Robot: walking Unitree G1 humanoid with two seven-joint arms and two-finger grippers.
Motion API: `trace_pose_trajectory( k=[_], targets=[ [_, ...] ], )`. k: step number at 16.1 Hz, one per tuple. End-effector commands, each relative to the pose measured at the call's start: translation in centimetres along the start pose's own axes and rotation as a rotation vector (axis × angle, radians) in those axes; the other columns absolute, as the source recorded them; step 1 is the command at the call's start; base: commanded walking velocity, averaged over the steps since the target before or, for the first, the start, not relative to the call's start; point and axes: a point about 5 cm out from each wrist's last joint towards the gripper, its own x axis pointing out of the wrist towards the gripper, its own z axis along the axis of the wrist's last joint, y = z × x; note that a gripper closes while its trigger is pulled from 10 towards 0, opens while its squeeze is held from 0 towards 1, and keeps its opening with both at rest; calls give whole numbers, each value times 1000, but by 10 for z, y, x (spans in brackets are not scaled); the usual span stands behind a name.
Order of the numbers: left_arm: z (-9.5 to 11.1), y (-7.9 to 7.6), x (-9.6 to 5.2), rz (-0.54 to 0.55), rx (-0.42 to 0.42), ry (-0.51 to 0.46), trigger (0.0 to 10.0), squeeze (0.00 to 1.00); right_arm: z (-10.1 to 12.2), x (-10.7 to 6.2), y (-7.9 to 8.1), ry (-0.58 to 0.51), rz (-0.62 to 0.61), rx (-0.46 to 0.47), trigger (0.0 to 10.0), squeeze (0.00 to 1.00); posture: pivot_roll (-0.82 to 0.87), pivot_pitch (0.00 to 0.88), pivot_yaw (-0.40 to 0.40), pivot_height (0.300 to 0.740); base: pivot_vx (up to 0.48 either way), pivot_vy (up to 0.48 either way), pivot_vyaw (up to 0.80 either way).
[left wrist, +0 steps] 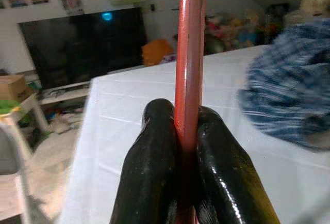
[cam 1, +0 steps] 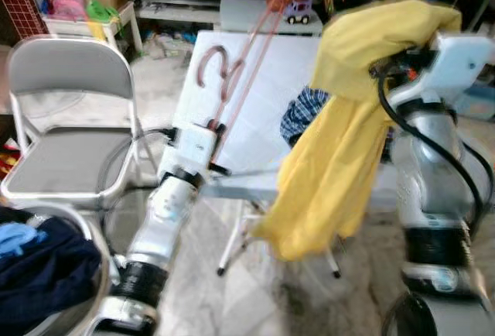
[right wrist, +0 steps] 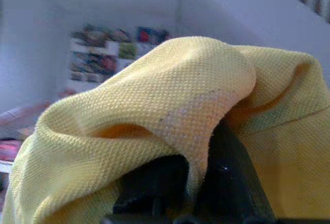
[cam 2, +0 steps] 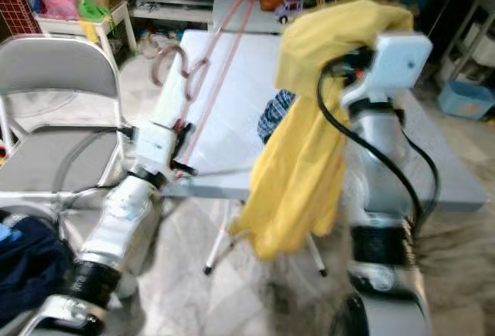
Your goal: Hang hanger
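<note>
Hanger (cam 1: 246, 56), pink, is standing tilted over the white table (cam 1: 267, 119), its hook toward the chair (cam 1: 66, 111) side. The left gripper (left wrist: 186, 131) is pinching one of its shoulder arms tightly between both fingers (left wrist: 154, 167) at the table's near edge. The right gripper (right wrist: 201, 182) is raised beside it, gripping a yellow shirt (cam 1: 348, 119) that is draping over it and hanging past the table edge. A blue plaid cloth (cam 1: 303, 113) is lying on the table behind the shirt.
</note>
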Motion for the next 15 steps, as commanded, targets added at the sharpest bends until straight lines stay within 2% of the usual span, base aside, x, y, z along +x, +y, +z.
trace_pose_trajectory(
  k=[1, 7, 10, 13, 15],
  targets=[
    [0, -8, 1, -16, -9, 10, 10000, 0, 9, 4, -11, -44, -22, -20, 10000, 0, 119, 17, -98, 740, 322, 0, 0],
    [-1, -1, -5, 13, 1, 15, 10000, 0, 4, 15, 12, -50, 34, 39, 10000, 0, 151, 29, -116, 740, 319, 0, 0],
    [-2, 0, -5, 25, 4, 22, 10000, 0, 9, 29, 19, -82, 59, 48, 10000, 0, 161, 29, -120, 740, 316, 0, 0],
    [-2, 0, -6, 29, 8, 26, 10000, 0, 18, 42, 16, -119, 48, 37, 10000, 0, 166, 29, -121, 740, 315, 0, 0],
    [-2, 0, -6, 36, -2, 25, 10000, 0, 34, 60, 12, -172, 44, 23, 10000, 0, 167, 29, -122, 740, 276, 0, 0]
  ],
)
